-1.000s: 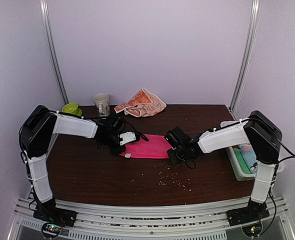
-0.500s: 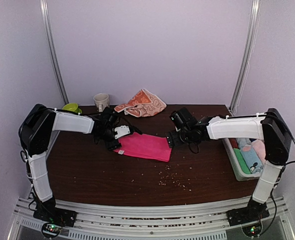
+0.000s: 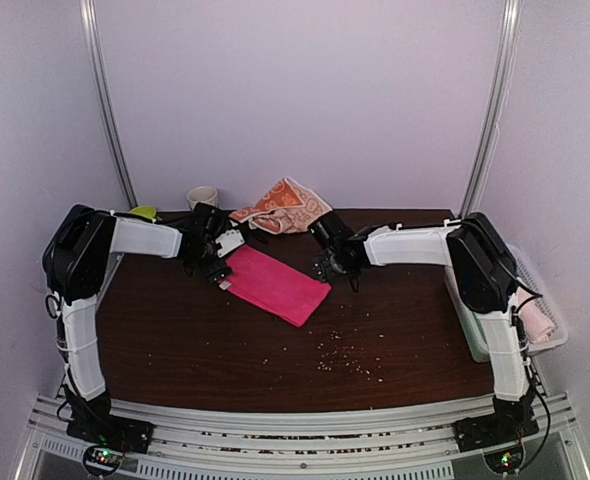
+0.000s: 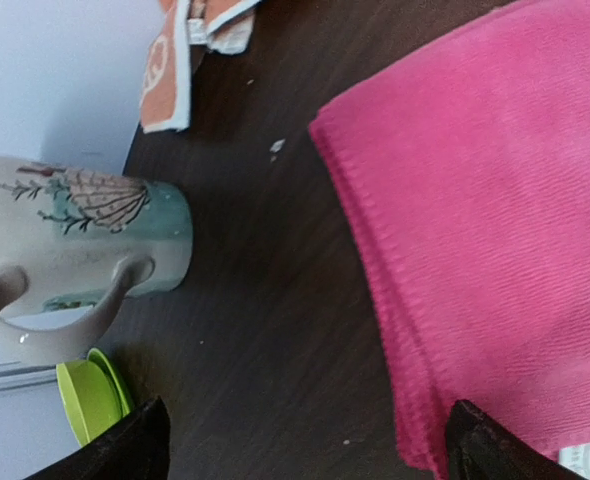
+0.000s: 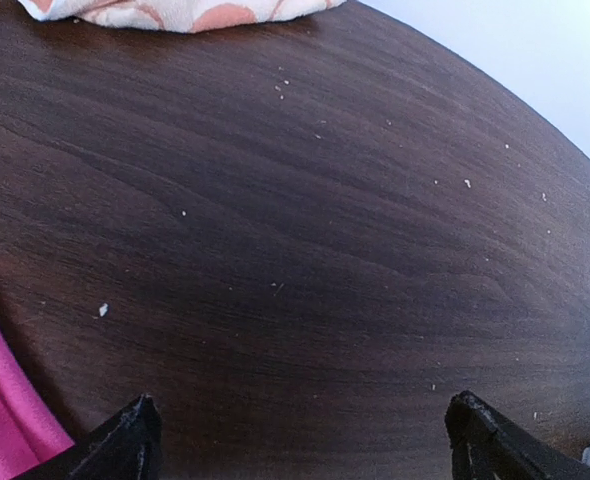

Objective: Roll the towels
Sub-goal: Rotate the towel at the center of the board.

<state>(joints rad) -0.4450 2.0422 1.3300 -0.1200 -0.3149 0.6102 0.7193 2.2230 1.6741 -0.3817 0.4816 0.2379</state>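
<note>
Left jaws stand wide apart, gripping nothing: in the left wrist view the two dark fingertips [image 4: 125, 450] sit at the bottom corners, with bare tabletop [image 4: 265, 330] and the edge of the pink towel [image 4: 495, 200] between them. Right jaws, same story, released and empty, fingertips [image 5: 125, 440] spread over dark wood with only a sliver of pink at the lower left. Out from the left jaws, the pink towel's edge shows doubled, so it's folded, and a white label [image 4: 587, 458] peeks out at its corner. Seen from above, that towel [image 3: 275, 284] lies flat on the tabletop [image 3: 195, 340], slanting from far left to near right, with the left arm [image 3: 145, 240] reaching in over its far-left corner and the right arm [image 3: 415, 245] stretched in low just beside its right side. Beyond both, at the back edge against the wall, the orange towel [image 3: 285, 207] sits in a crumpled heap, well apart from the pink one. Left of it stands a mug [image 3: 203, 197], upright, and past that a green dish [image 3: 143, 212] at the far-left corner. Pale crumbs [image 3: 340, 355] speckle the wood nearer the front. Over on the right edge there's a white basket [image 3: 555, 335], partly hidden behind the right arm, with a pale pink roll [image 3: 537, 320] showing inside.
</note>
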